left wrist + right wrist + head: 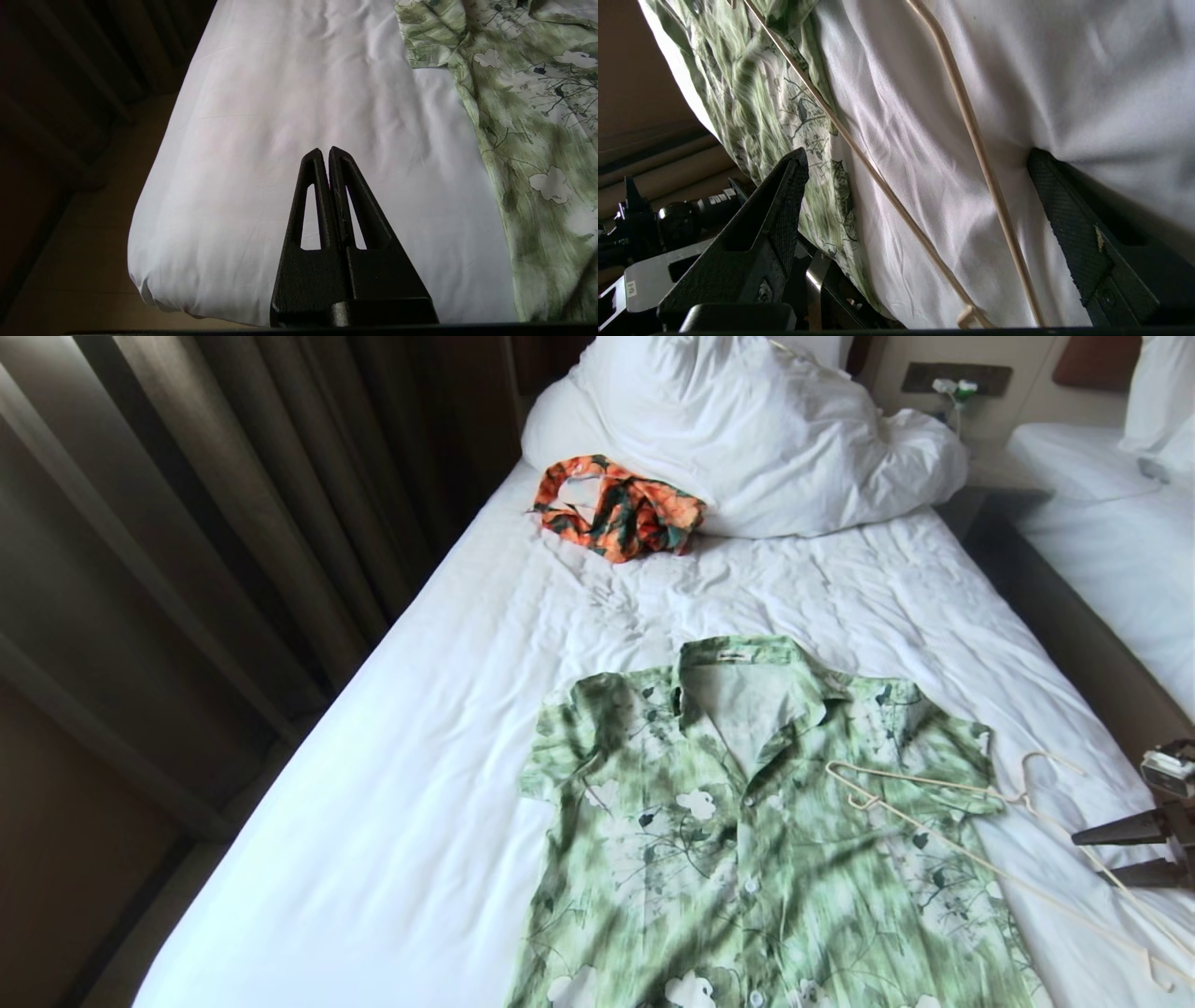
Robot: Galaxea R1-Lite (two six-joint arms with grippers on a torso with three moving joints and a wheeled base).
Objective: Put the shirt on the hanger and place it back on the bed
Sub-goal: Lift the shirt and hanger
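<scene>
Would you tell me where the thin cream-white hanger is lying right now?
In the head view, the thin cream-white hanger lies on the bed's right side, partly across the green floral shirt's right sleeve.

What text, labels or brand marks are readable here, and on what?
None can be read.
Shirt collar tag: a small dark mark, too small to read.
White sticker on the grey robot part in the right wrist view: tiny print, illegible.
Label on the black cylinder there: blurred.

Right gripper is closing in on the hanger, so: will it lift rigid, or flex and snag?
The hanger looks thin and wire-like, so probably light and a bit springy. One end lies on the shirt, so its notch may drag fabric. The open right gripper straddles two rods; a thin rod could slip.
</scene>
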